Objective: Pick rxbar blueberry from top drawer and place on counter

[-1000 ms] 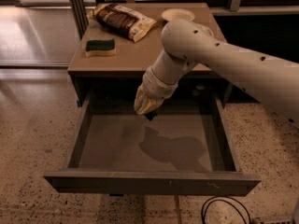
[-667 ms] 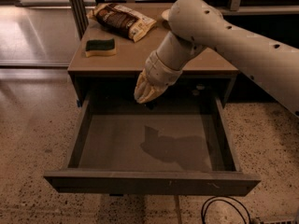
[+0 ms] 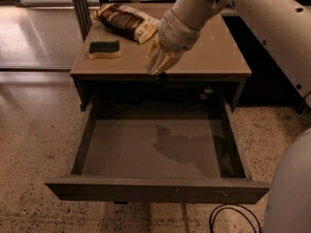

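Note:
The top drawer point(image 3: 155, 188) is pulled wide open, and its grey inside shows nothing but the arm's shadow. My gripper point(image 3: 156, 68) hangs fingers-down over the front edge of the counter point(image 3: 214, 57), above the back of the drawer. It is shut on the rxbar blueberry point(image 3: 162, 77). Only the bar's dark lower end shows below the fingertips, against the dark cabinet gap. The rest of the bar is hidden by the fingers.
A green-and-yellow sponge point(image 3: 104, 48) lies on the counter's left side. A large brown-and-cream snack bag point(image 3: 127, 21) lies at the back left. A black cable point(image 3: 233, 220) lies on the speckled floor by the robot's base, at the lower right.
The gripper has risen out of the drawer and moved back, from just above the drawer's rear to the level of the counter's front edge.

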